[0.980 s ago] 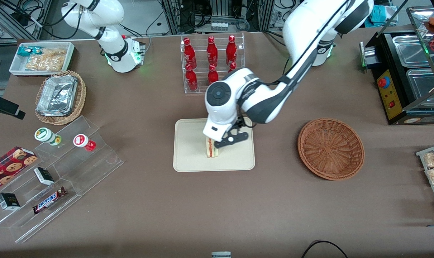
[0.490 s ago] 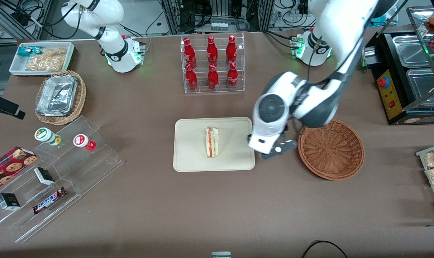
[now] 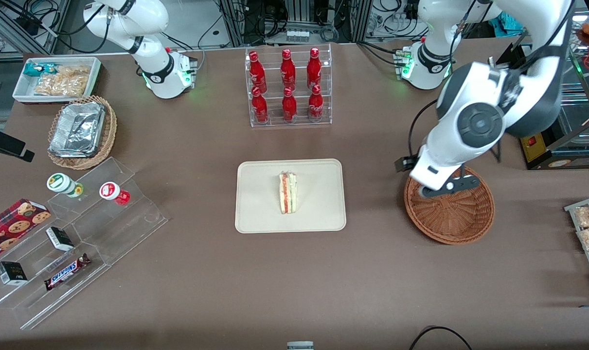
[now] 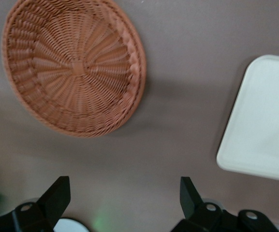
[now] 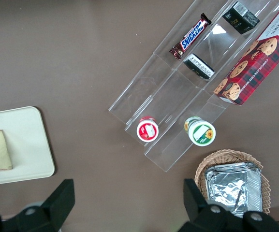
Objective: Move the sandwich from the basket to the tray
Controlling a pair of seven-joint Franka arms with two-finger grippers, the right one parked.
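Beige tray point(image 3: 318, 214) under sandwich point(image 3: 288, 193); gripper point(image 4: 122, 205) high, fingers point(image 4: 57, 195) apart

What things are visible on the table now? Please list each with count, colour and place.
sandwich: 1, white bread with red and green filling, on the tray
tray: 1, cream, table centre
basket: 1, reddish-brown wicker, empty, toward the working arm's end
bottles: 6, red, in a clear rack farther from the camera than the tray
foil trays: silver, in a tan basket toward the parked arm's end
Snickers bar: 1, brown, on clear steps
gripper: 1, black, open, above the basket's rim
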